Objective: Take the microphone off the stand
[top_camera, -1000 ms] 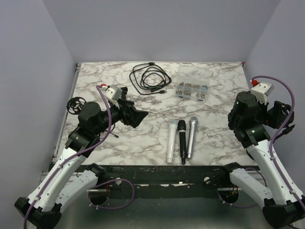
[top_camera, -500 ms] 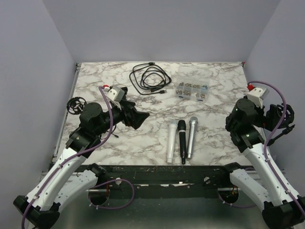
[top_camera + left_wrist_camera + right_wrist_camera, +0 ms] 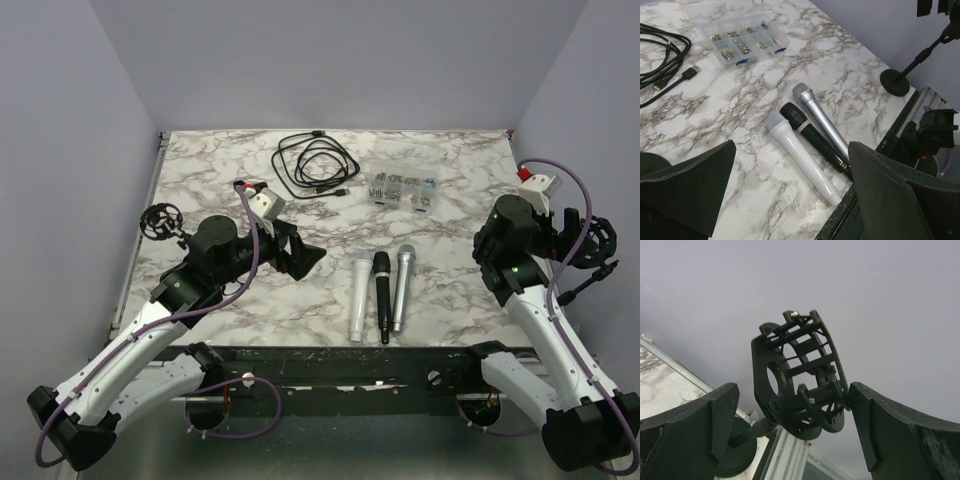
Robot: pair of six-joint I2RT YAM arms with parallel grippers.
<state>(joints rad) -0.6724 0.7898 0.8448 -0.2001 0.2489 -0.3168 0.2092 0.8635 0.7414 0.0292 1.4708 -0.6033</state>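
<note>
Three microphones lie side by side on the marble table: white, black and silver. They also show in the left wrist view, white, black and silver. My left gripper is open and empty, just left of them and above the table. My right gripper is open just short of the black shock mount of the right stand. The mount holds no microphone and its edge is beyond my right finger's tip.
A second stand with an empty mount stands at the table's left edge. A coiled black cable and a clear parts box lie at the back. The right stand's round base sits by the table's right edge.
My left arm has swung right and lower towards the three microphones. My right gripper has barely moved, and the right stand's mount sits just beyond its fingers.
</note>
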